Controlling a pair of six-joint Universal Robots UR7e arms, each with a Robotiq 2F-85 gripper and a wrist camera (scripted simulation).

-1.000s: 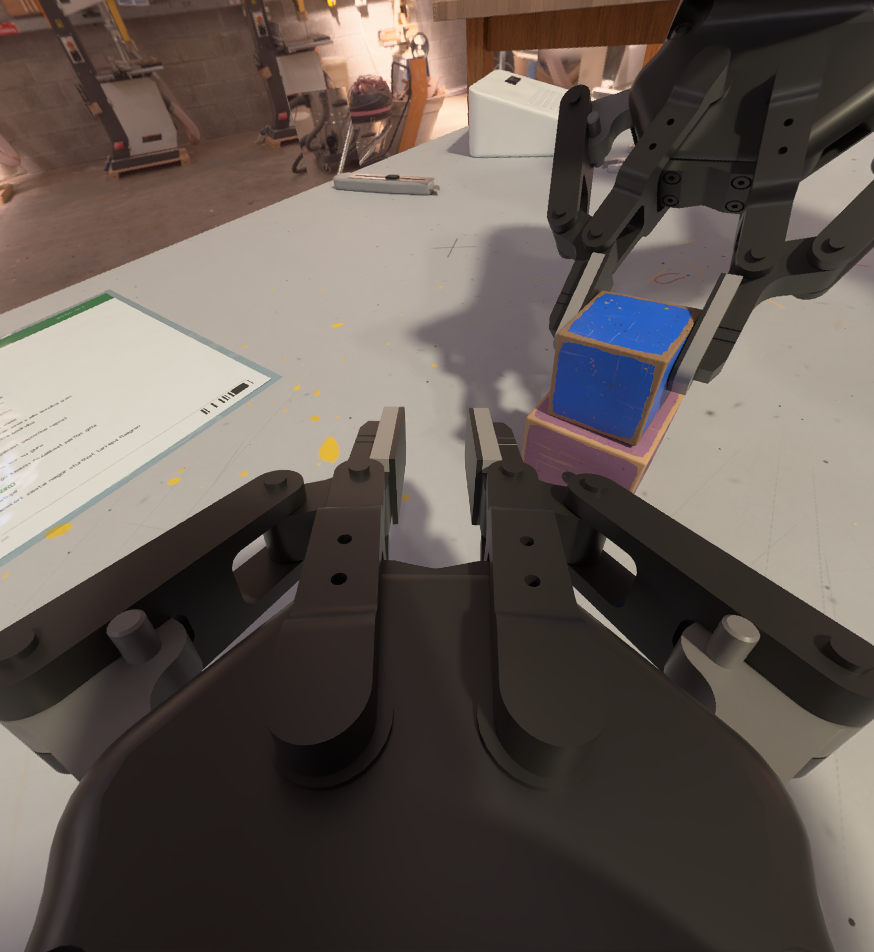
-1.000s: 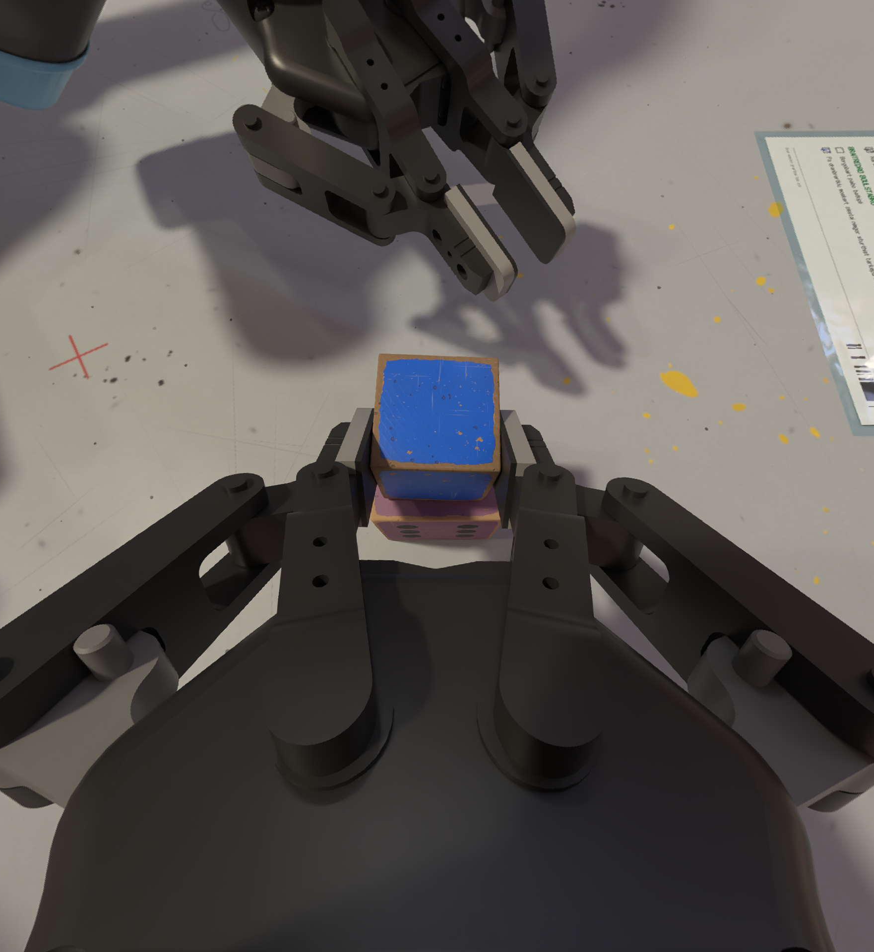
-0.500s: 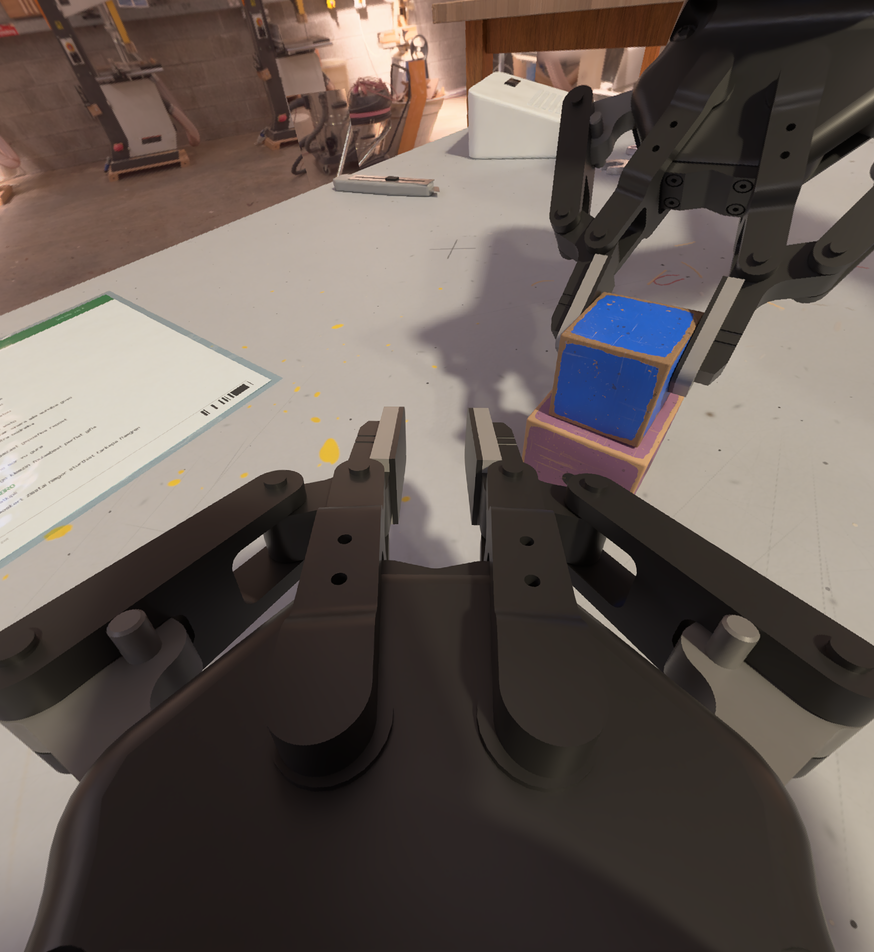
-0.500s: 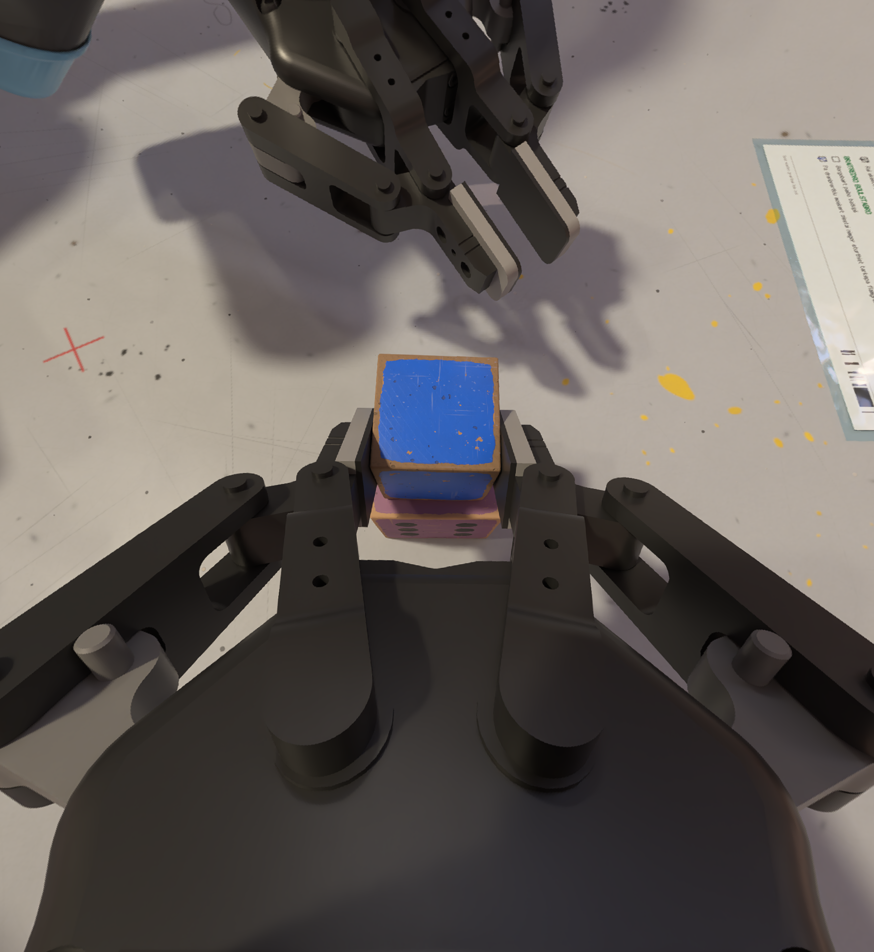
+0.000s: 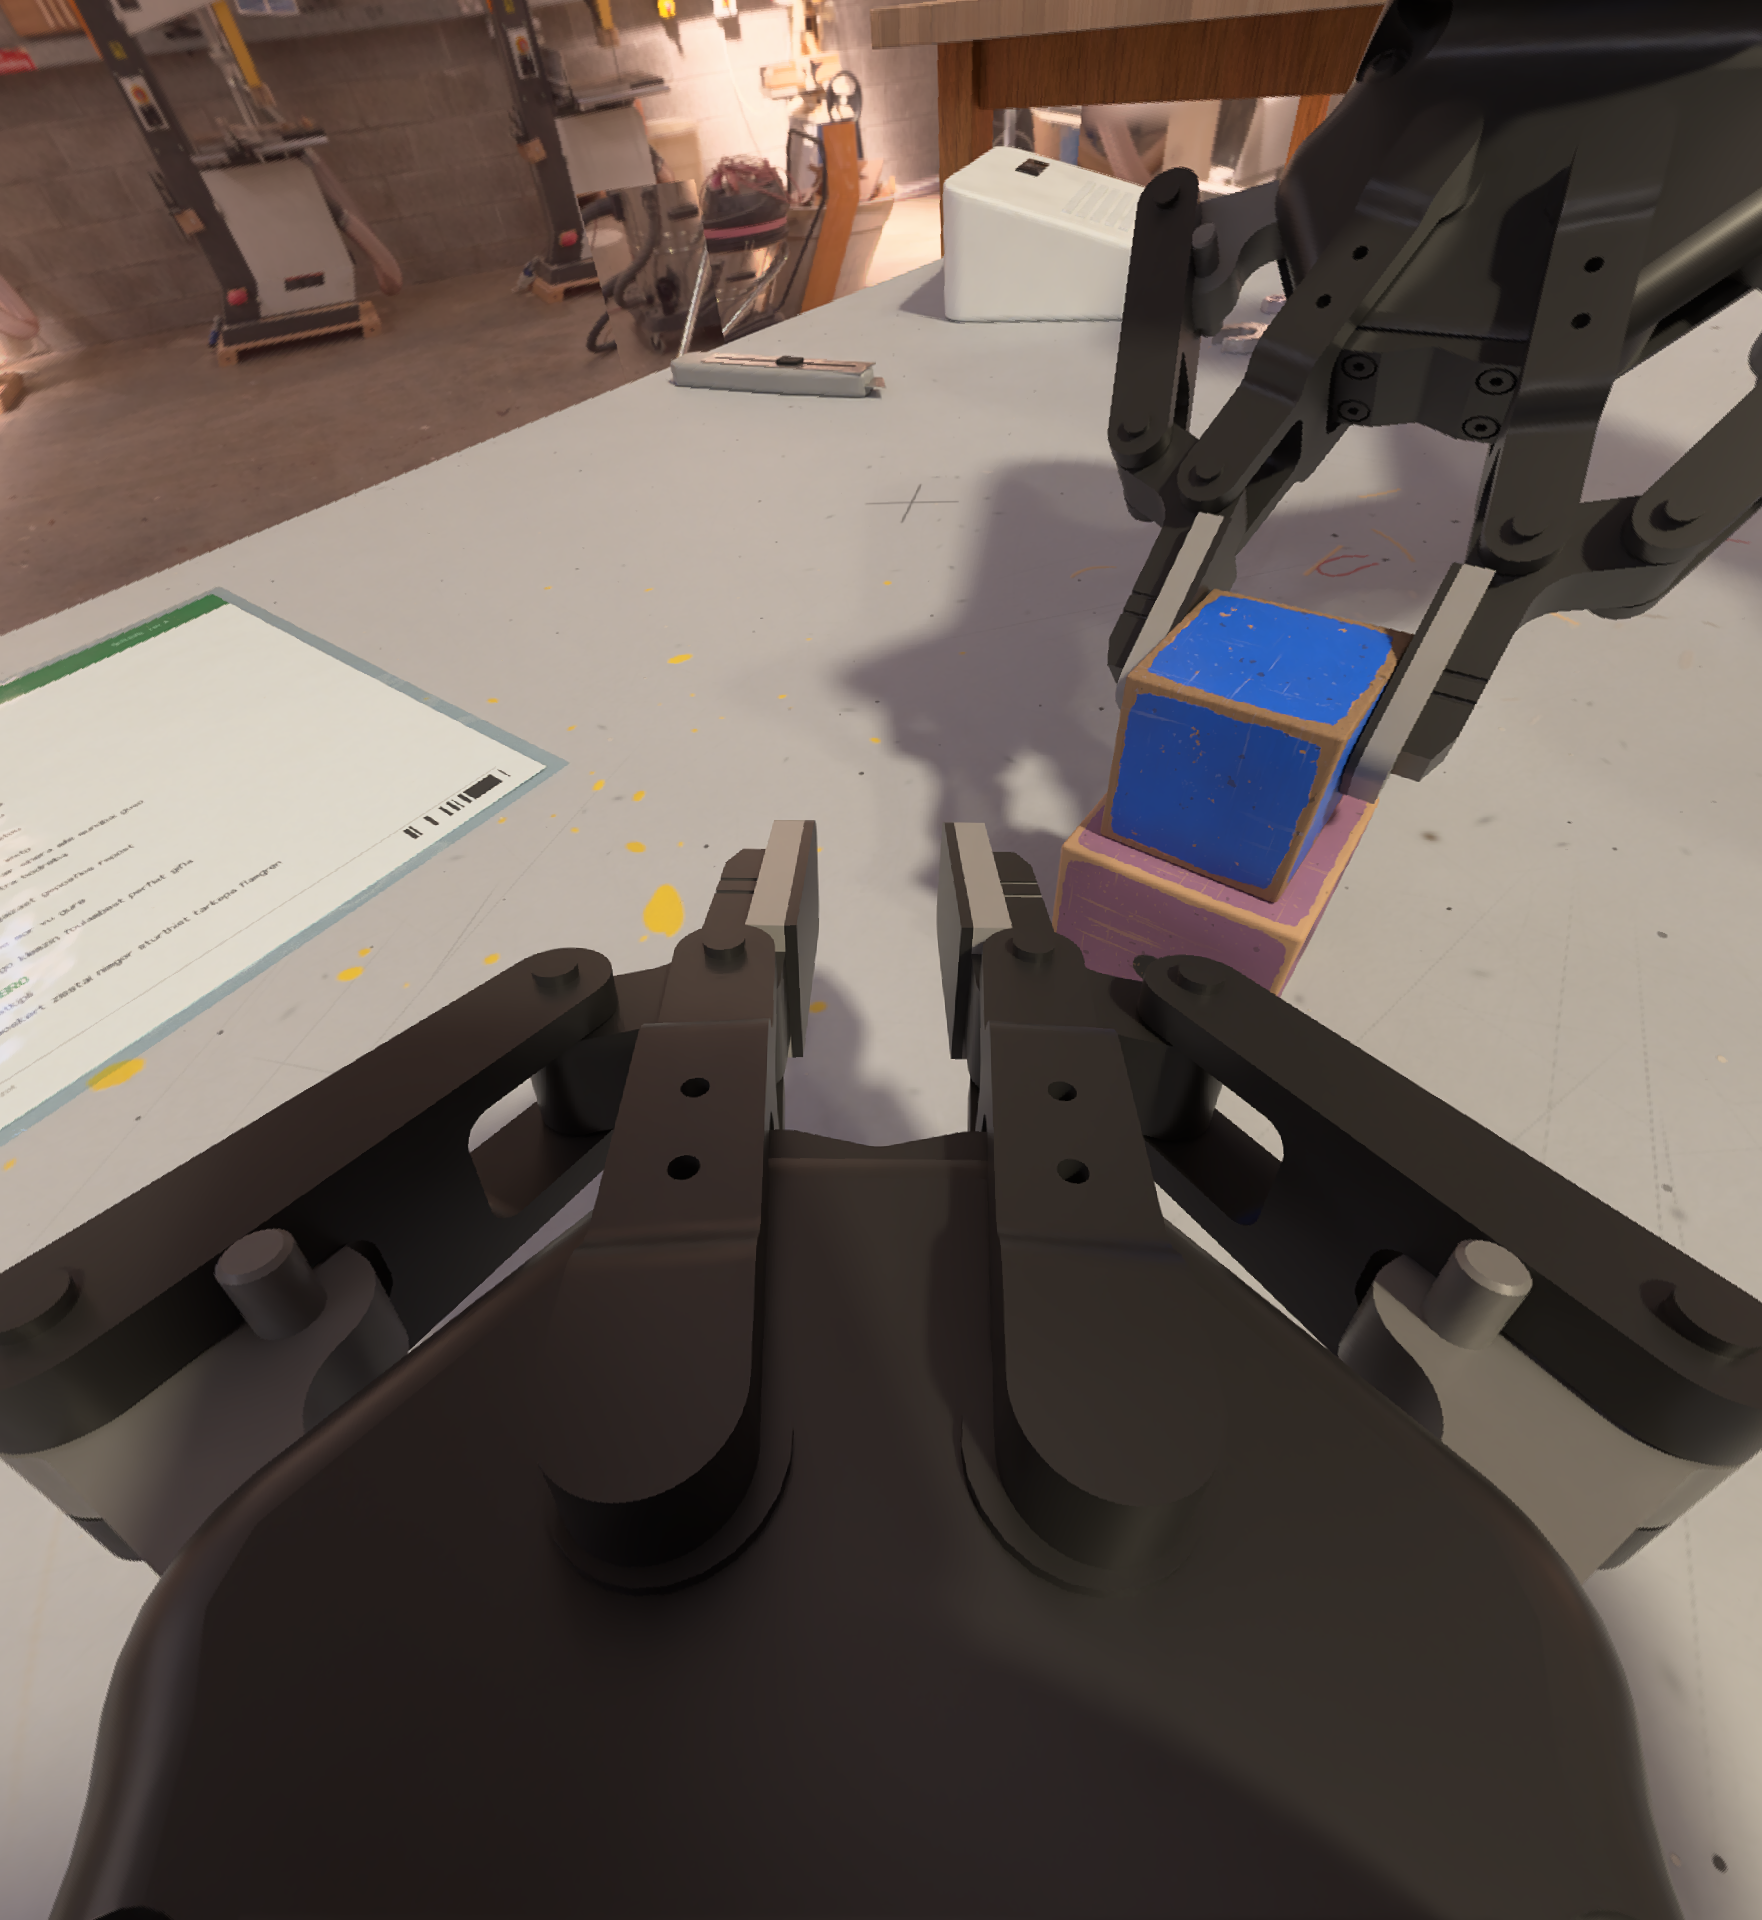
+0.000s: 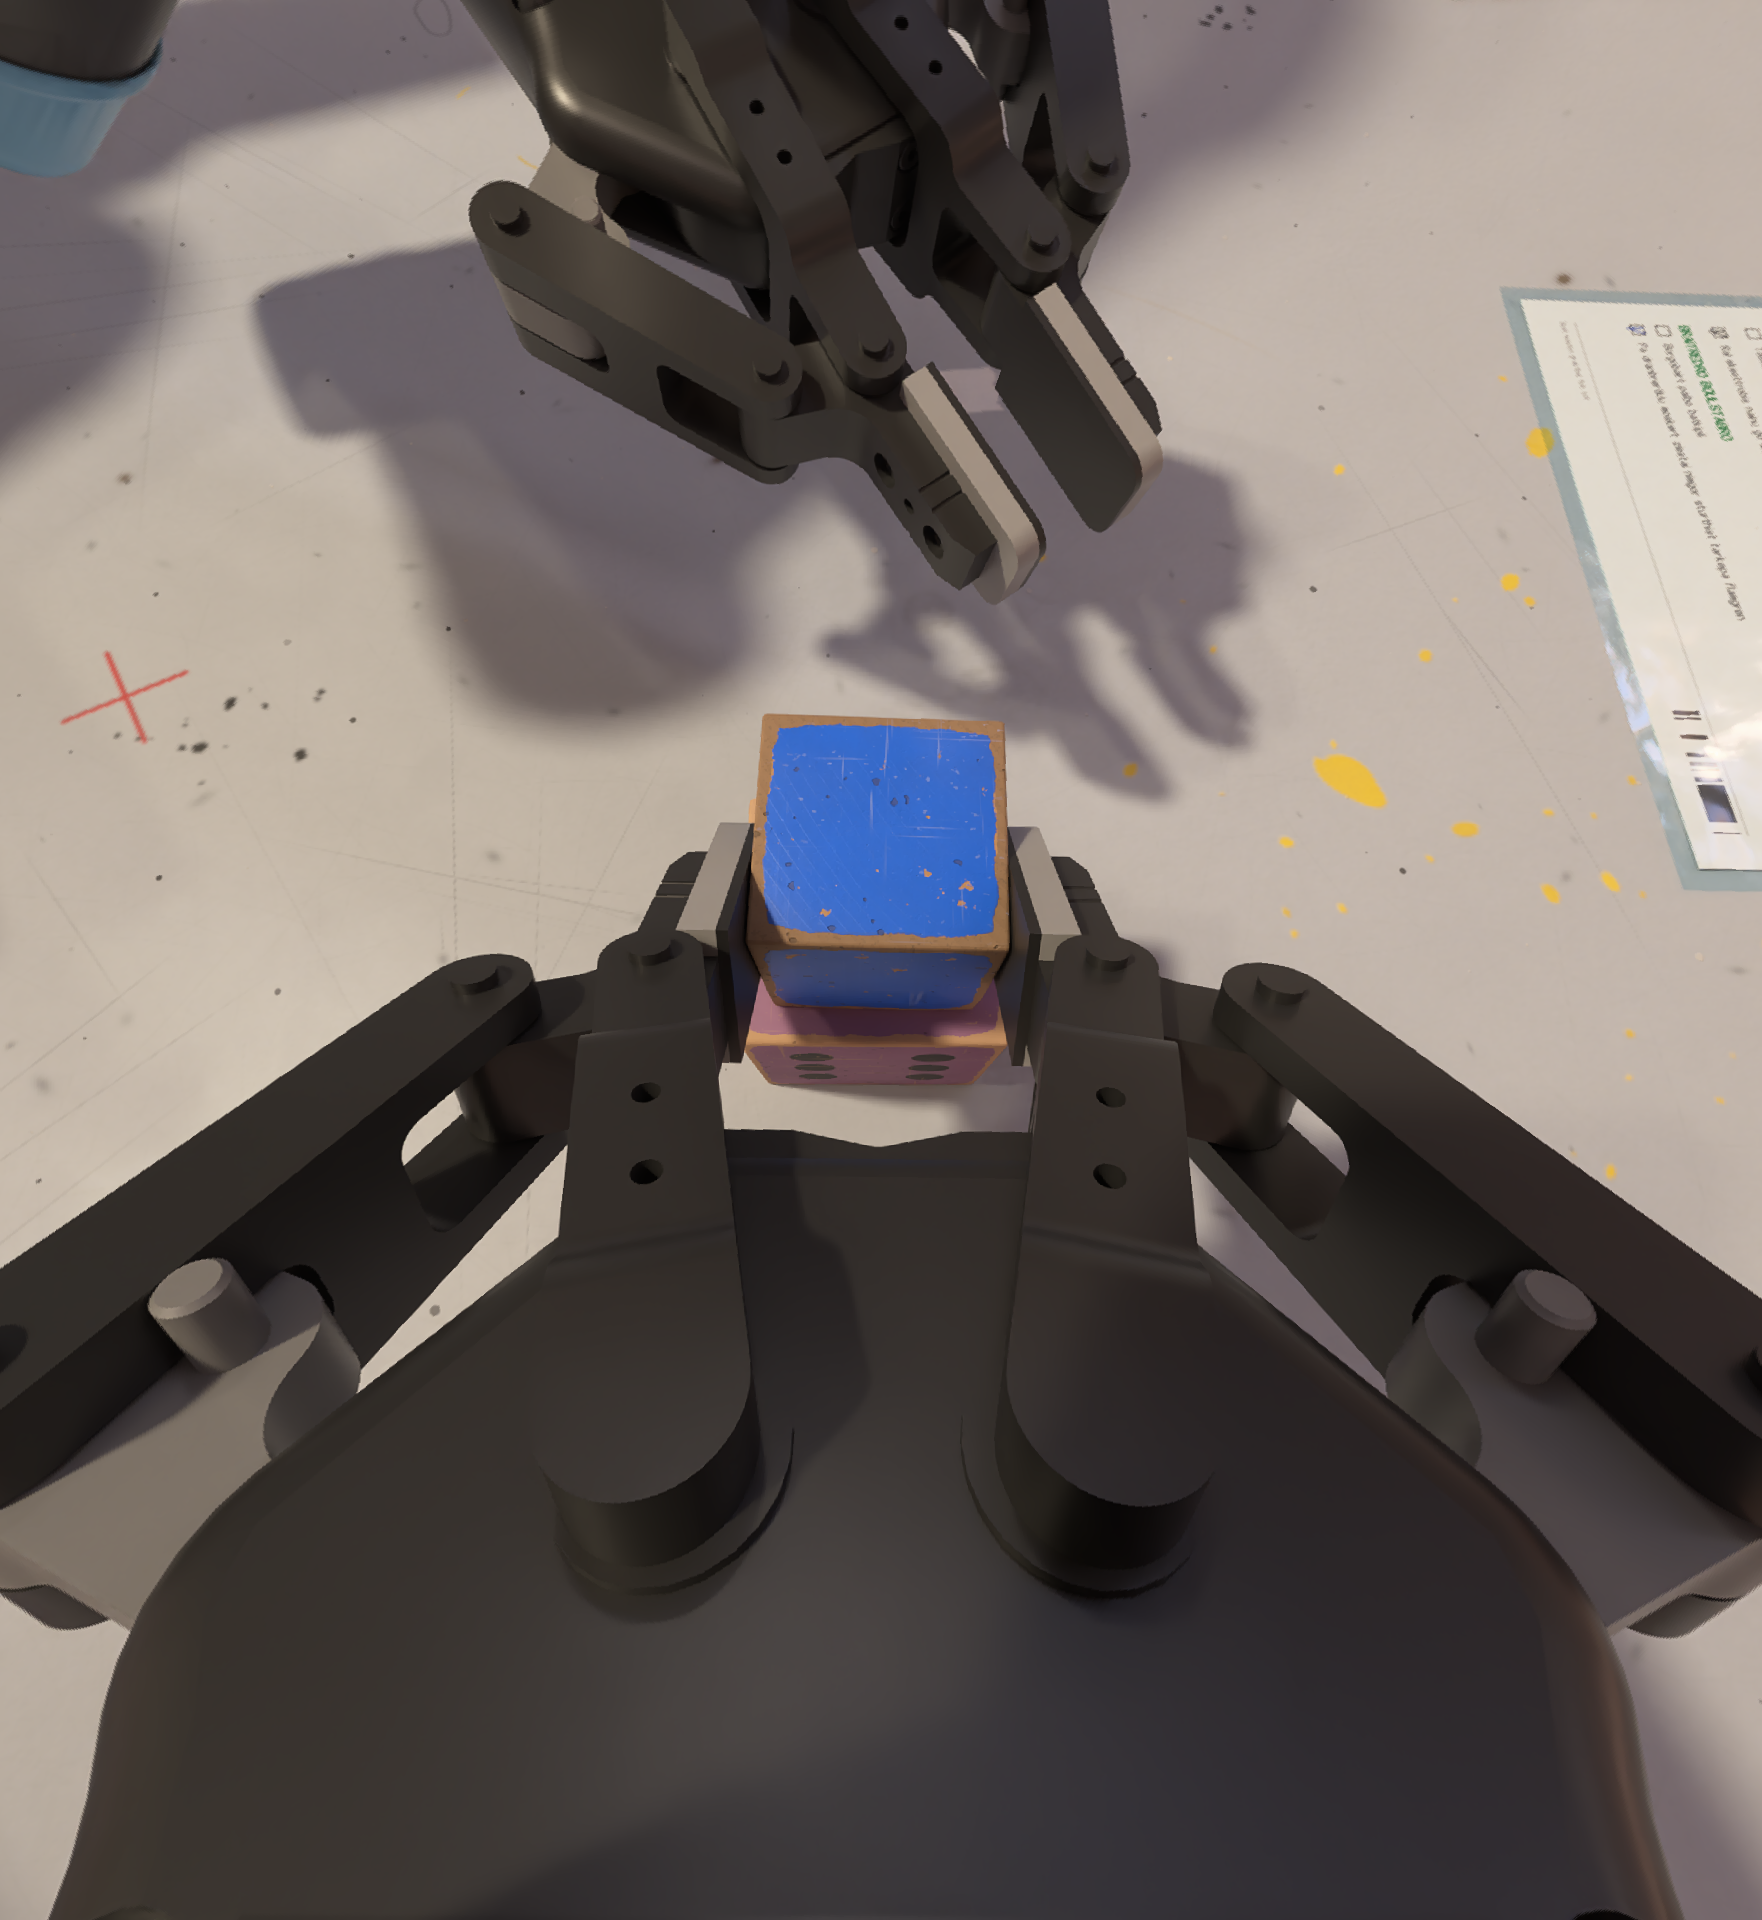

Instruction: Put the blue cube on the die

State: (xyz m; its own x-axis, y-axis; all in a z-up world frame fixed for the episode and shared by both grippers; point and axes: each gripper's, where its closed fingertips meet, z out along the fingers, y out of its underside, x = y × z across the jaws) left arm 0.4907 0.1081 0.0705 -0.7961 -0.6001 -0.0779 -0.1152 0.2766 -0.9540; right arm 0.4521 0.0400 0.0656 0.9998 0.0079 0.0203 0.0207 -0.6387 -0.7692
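The blue cube (image 5: 1230, 769) with worn wooden edges sits on top of the pink die (image 5: 1168, 914), offset toward the die's far side. In the right wrist view the cube (image 6: 877, 831) covers most of the die (image 6: 872, 1055), whose front face with dark pips shows below it. My right gripper (image 6: 877, 904) is shut on the cube, one pad on each side; it comes down from above in the left wrist view (image 5: 1282, 691). My left gripper (image 5: 877, 873) is empty, its fingers a small gap apart, low over the table just left of the die; it also shows in the right wrist view (image 6: 1059, 525).
A printed sheet (image 5: 181, 831) lies flat on the grey table left of my left gripper, and shows in the right wrist view (image 6: 1739, 582). A grey flat tool (image 5: 773, 372) and a white box (image 5: 1033, 239) lie at the far table edge. A red cross (image 6: 124, 696) marks the table.
Almost nothing. The table marks and the sheet drift slightly in the right wrist view. The cube stays on the die between the right fingers. The left gripper holds still.
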